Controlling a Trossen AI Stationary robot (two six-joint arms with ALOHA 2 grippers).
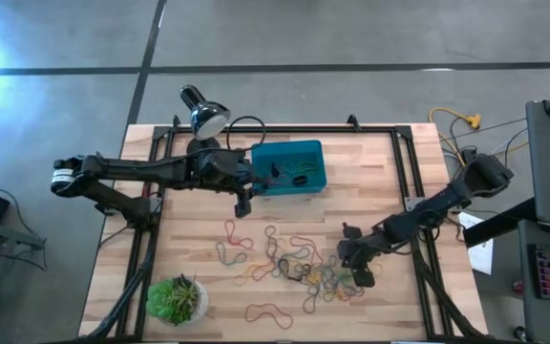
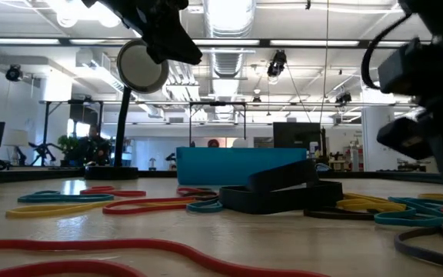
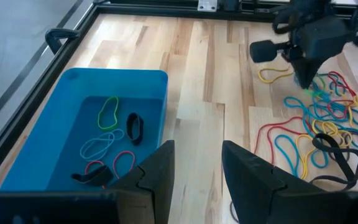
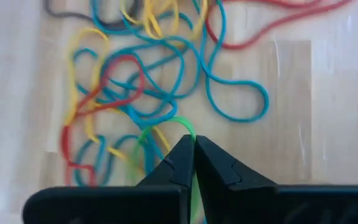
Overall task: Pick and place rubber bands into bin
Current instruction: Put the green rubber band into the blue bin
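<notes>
The rubber bands lie loose in a tangled pile on the wooden table, red, yellow, blue, green and black; the right wrist view shows them close up. My right gripper is down at the pile's right end, shut on a green band. The teal bin stands at the table's far middle, with several bands lying on its floor. My left gripper hangs open above the table just near of the bin's left corner, touching nothing. My right gripper pinches one strand of the green band's loop between its two fingertips. The fingers come slanting down from above. The rest of the loop curves away over the other bands in the pile; whether it is clear of them I cannot tell.
A desk lamp stands at the far edge left of the bin. A small green potted plant sits at the near left corner. A black rail frame borders the table. Bare wood lies between bin and pile.
</notes>
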